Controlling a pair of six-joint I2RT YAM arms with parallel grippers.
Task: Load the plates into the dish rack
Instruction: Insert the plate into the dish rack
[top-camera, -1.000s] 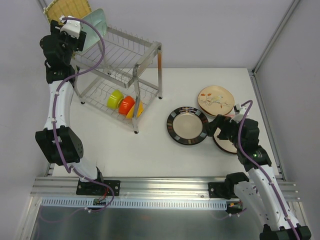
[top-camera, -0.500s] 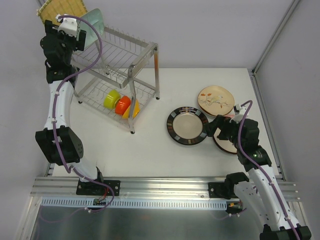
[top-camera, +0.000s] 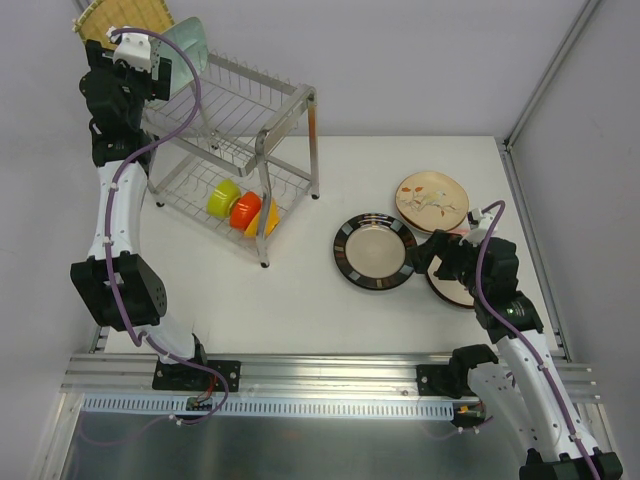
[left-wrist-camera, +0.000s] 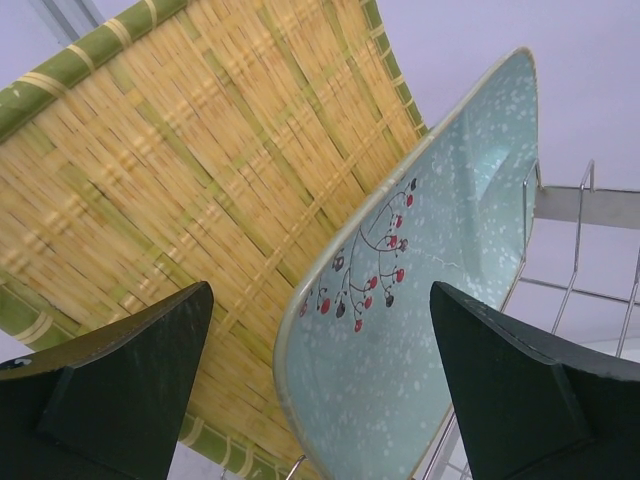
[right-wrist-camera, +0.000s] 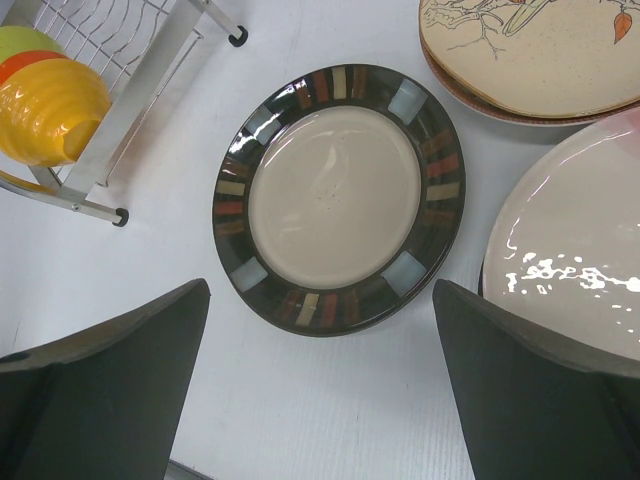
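The silver wire dish rack (top-camera: 285, 115) stands at the back left. A yellow woven plate (top-camera: 120, 18) and a pale teal plate (top-camera: 188, 45) stand on edge at its far left end. My left gripper (top-camera: 135, 60) is open right at them. In the left wrist view the teal plate (left-wrist-camera: 430, 280) and the woven plate (left-wrist-camera: 180, 180) fill the gap of the left gripper (left-wrist-camera: 320, 290). My right gripper (top-camera: 432, 255) is open and empty high above the dark-rimmed cream plate (top-camera: 374, 250), which lies flat in the right wrist view (right-wrist-camera: 335, 195).
A cream floral plate (top-camera: 432, 200) and a white plate (top-camera: 450, 290) lie on the table right of the dark-rimmed one. Green (top-camera: 222, 197), orange (top-camera: 245, 209) and yellow (top-camera: 265, 220) bowls sit in the rack's lower tier. A wall post stands at the back right.
The rack, with its plates and bowls, has shifted a little to the left, but my left gripper has stayed about where it was. The right arm has not moved.
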